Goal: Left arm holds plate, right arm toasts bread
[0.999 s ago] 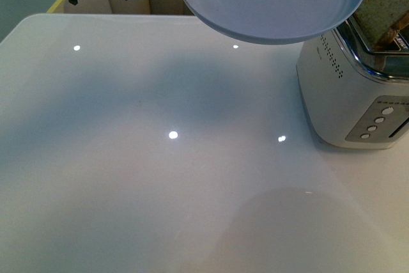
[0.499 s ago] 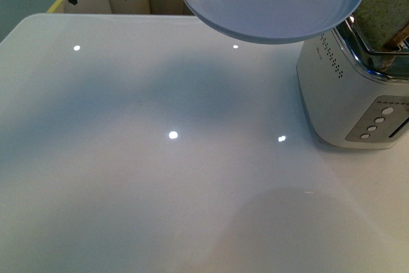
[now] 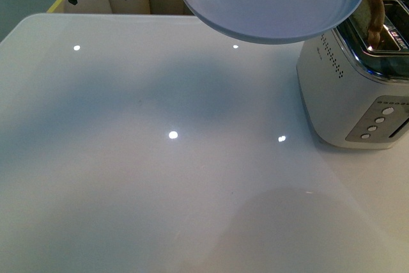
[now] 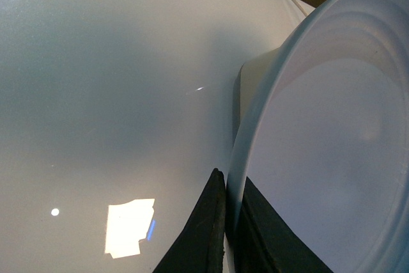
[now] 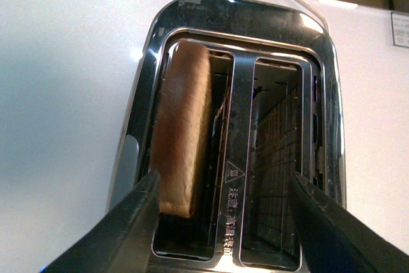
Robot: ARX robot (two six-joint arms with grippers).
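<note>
Bread has sunk deeper into a toaster slot, crust just proud. Right gripper released, jaws spread above toaster. Left gripper clenched on plate rim, held beside toaster. Loading judged complete

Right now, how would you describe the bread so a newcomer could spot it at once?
On the white table, at the robot's right, stands a white toaster with a chrome top. The bread stands on edge in one of its two slots, brown crust poking above the chrome. The other slot is empty, showing only wire racks.
</note>
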